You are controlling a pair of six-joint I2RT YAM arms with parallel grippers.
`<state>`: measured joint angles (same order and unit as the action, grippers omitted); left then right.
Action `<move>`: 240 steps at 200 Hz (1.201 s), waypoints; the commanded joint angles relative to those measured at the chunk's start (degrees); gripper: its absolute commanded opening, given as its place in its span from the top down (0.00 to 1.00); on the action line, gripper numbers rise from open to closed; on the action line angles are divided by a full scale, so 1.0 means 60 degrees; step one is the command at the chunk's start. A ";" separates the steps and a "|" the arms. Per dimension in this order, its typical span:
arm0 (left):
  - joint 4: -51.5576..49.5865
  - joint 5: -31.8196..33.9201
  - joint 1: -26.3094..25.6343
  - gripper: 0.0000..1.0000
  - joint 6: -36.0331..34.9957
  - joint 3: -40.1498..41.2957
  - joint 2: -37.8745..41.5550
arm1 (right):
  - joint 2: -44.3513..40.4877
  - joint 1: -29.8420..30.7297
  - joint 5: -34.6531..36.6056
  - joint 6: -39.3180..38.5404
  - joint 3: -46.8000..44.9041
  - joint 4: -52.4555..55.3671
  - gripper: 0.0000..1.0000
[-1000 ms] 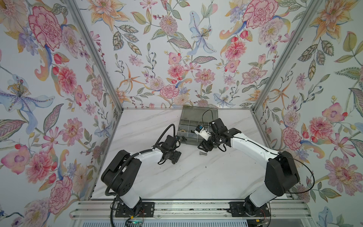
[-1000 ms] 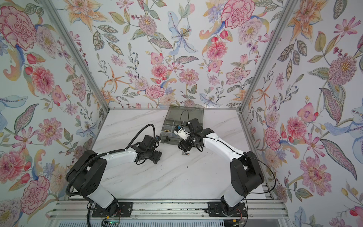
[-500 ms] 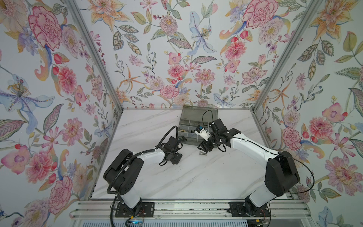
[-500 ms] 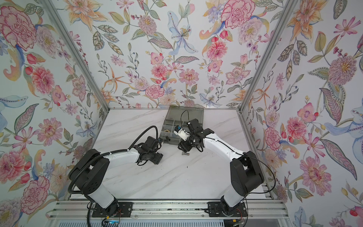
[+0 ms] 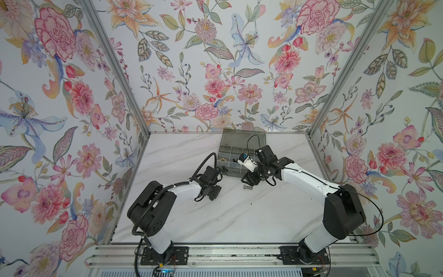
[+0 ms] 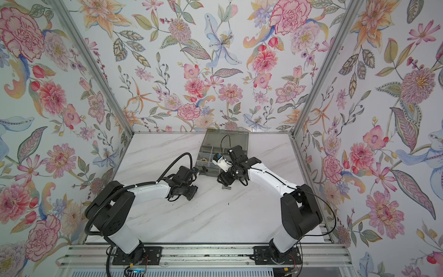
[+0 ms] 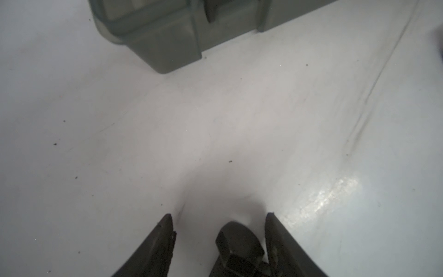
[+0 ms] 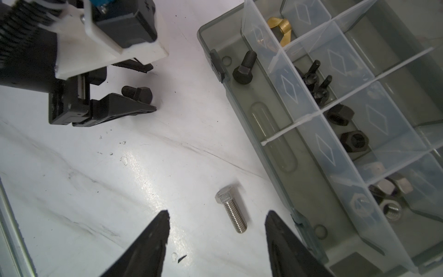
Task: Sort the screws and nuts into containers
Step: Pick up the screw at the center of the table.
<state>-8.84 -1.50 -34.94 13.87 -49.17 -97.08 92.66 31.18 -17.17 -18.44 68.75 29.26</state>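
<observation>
Left gripper [image 7: 220, 215]: low over the surface [image 8: 119, 179], just off the box's front-left corner. Jaws are apart and straddle a black bolt [image 7: 238, 242] that lies on the surface. There is a clear gap between the bolt and one finger. The other finger is right against the head, maybe touching; the left wrist view is too dark and soft to be sure. Not clamped.

Right gripper [image 8: 217, 213]: released, jaws wide, with nothing in them. The silver bolt [image 8: 231, 211] lies flat on the surface between the fingertips and touches neither. Its hex head points away from the wrist. It sits just beside the front wall of the box [image 8: 242, 100]; in a top view it is at [image 5: 247, 187].

The box is smoky grey, with its lid open toward the back wall. Contents, right wrist view:
- second black bolt [image 8: 244, 69] in the long front compartment, near the latch end
- brass wing nut [image 8: 280, 28] in the compartment behind it
- black wing nuts [image 8: 316, 81] in the next compartment along
- black hex nuts [image 8: 347, 129], two, in the next one
- silver nuts [image 8: 388, 199] piled in the compartment nearest the right gripper

Markings: the clear dividers [image 8: 323, 146] carry embossed diamond outlines.
</observation>
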 commanded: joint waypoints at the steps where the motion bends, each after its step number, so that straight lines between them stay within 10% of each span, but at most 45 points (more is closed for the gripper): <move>1: -0.0400 -0.0010 0.0139 0.41 -0.0173 0.0181 -0.0051 | 0.0028 -0.0011 -0.0099 0.0149 -0.0120 -0.0013 0.34; 161: -0.0271 -0.0241 0.0199 0.59 -0.0059 0.0284 -0.0116 | 0.0036 0.0006 -0.0054 0.0191 -0.0222 -0.0013 0.34; 213: -0.0359 -0.0227 0.0196 0.76 -0.0004 0.0200 -0.0179 | 0.0025 0.0004 -0.0041 0.0187 -0.0240 -0.0013 0.34; 240: -0.0316 -0.0155 0.0212 1.00 0.0056 0.0112 -0.0226 | 0.0011 0.0004 0.0003 0.0187 -0.0252 -0.0013 0.34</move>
<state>-7.88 -3.40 -34.44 14.11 -47.79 -96.27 92.68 31.20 -17.17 -17.93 68.42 28.91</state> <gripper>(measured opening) 0.295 0.662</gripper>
